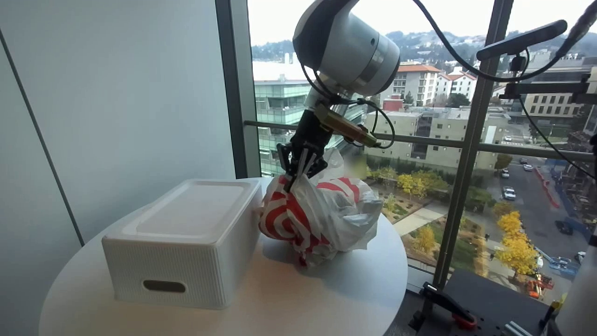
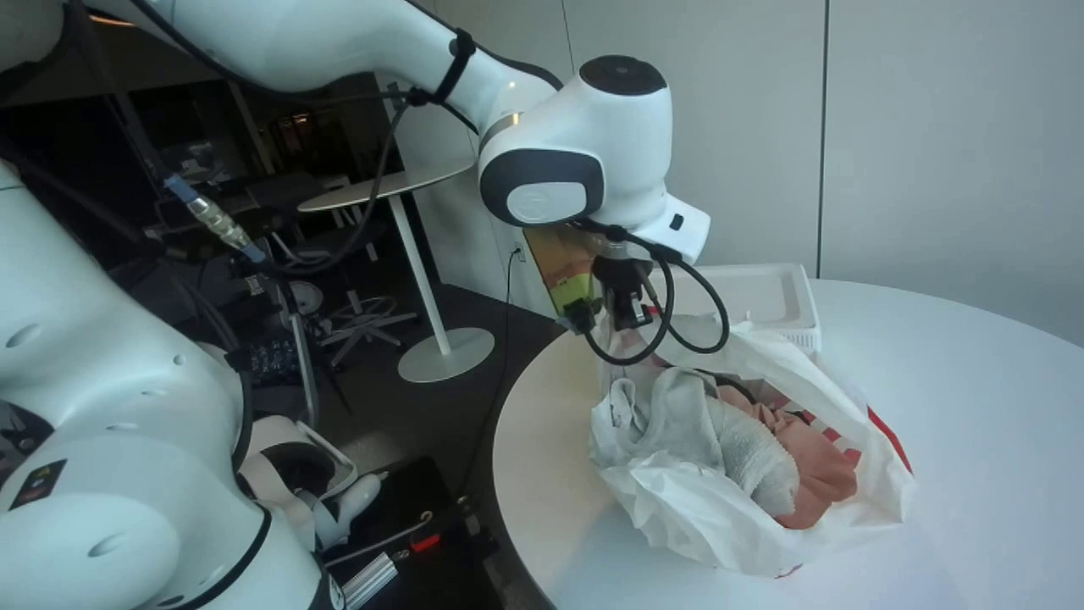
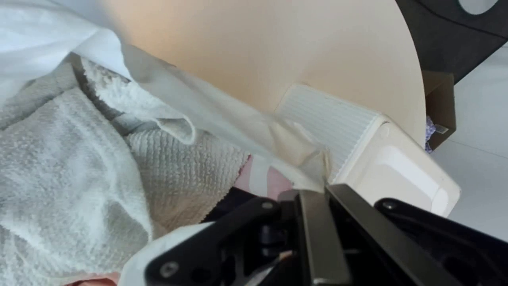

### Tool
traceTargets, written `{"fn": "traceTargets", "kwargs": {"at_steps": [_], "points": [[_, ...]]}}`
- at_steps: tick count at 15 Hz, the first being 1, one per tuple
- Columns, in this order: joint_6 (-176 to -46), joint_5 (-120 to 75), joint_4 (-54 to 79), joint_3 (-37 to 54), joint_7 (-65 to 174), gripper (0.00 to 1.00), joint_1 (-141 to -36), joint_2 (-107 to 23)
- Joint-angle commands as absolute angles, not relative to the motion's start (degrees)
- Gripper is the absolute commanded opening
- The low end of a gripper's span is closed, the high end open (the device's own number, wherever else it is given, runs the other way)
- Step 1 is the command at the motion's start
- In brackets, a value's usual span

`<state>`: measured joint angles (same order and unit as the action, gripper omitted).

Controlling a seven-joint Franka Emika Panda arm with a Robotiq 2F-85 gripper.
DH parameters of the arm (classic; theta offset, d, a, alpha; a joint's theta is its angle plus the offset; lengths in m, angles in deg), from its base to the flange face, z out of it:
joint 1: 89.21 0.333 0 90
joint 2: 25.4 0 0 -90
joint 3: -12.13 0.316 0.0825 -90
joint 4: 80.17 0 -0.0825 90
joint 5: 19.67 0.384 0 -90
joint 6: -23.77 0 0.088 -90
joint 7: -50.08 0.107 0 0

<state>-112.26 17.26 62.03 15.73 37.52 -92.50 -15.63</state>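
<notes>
"Plastic bag (image 1: 322, 214): is the gripper (image 3: 326, 190) grasping it?"

"Yes, it's pinching the rim (image 3: 238, 123). Cloths (image 2: 749, 449) are filling the bag, which is sitting on the table (image 1: 303, 298) beside the box (image 1: 186, 207)."

"Handling?"

"Probably light, floppy and easily torn; a gathered rim is looking safest."

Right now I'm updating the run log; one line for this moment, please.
gripper: shut on plastic bag | bag: open, cloths inside | white box: lidded, beside bag

One striped plastic bag (image 1: 322, 210), one lidded white box (image 1: 186, 214), two round tables (image 2: 974, 398) (image 2: 423, 180), one gripper (image 3: 323, 190) — cloths (image 2: 677, 415), pink and pale, lie too bunched to count.
</notes>
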Motion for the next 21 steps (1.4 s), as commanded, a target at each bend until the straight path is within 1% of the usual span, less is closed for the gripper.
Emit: {"fn": "traceTargets", "kwargs": {"at_steps": [1,5,6,7,9,12,13,18,19,21], "points": [[-109.7,9.3,57.7,14.8,43.6,0.0,-90.5,-24.3],[-107.2,1.2,56.1,15.1,49.0,0.0,-89.5,-28.2],[-107.4,0.2,56.2,15.3,49.8,0.04,-89.1,-28.0],[-107.7,-0.8,56.6,15.4,50.9,0.27,-88.7,-27.3],[-103.8,-3.2,57.5,15.6,51.0,0.3,-88.1,-24.7],[-103.0,-7.6,60.1,15.8,56.7,0.51,-87.2,-20.1],[-103.7,-8.4,61.2,15.9,57.1,0.6,-87.0,-18.3],[-110.4,-13.4,68.8,16.8,66.6,0.97,-88.0,-8.0],[-111.8,-14.8,70.5,17.2,69.2,1.0,-88.4,-5.9],[-114.5,-17.5,74.0,18.2,73.4,1.0,-89.3,-1.9]]}}
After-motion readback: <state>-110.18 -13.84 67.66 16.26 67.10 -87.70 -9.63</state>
